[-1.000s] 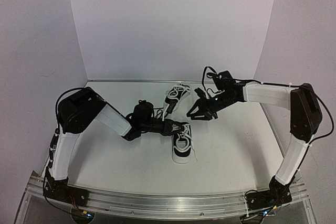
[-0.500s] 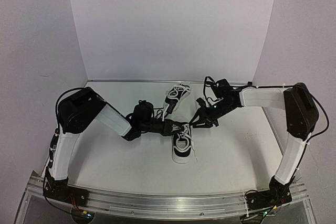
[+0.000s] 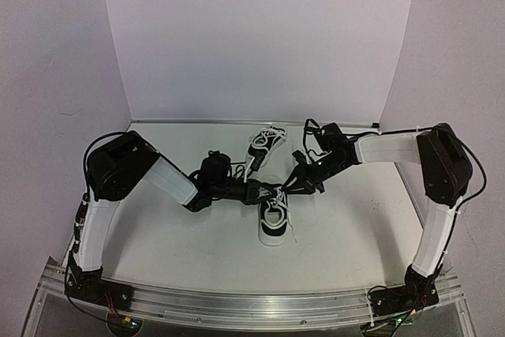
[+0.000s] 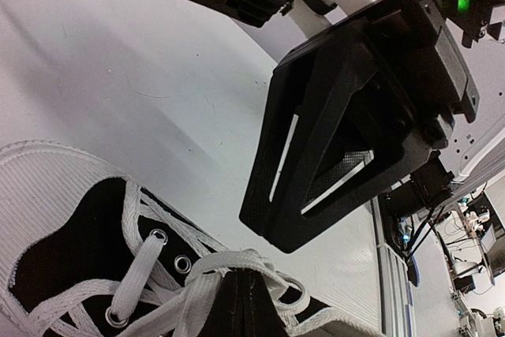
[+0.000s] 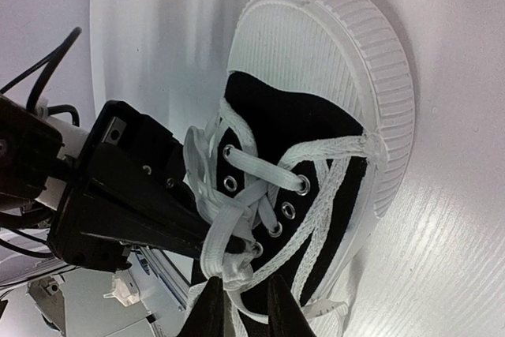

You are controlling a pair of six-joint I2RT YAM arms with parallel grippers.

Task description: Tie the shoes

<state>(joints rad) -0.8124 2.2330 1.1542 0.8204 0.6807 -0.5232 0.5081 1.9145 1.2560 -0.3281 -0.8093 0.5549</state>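
Two black shoes with white soles lie on the table: the near shoe [image 3: 275,225] in the middle and the far shoe [image 3: 265,142] behind it. My left gripper [image 3: 267,192] is at the near shoe's tongue, shut on a loop of its white lace [image 4: 237,262]. My right gripper [image 3: 293,185] comes in from the right, close against the left one. In the right wrist view its fingers [image 5: 207,312] stand narrowly open on either side of a bunched lace loop [image 5: 229,262] above the eyelets. The far shoe's laces lie loose.
A white wall closes the table at the back [image 3: 252,53], and a metal rail [image 3: 252,305] runs along the near edge. Both arms' forearms reach in toward the table's middle, and a lace end trails off the near shoe's right side [image 3: 292,230].
My right gripper has moved left and down to the near shoe's laces, and its jaws have narrowed. The left gripper and both shoes have stayed put.
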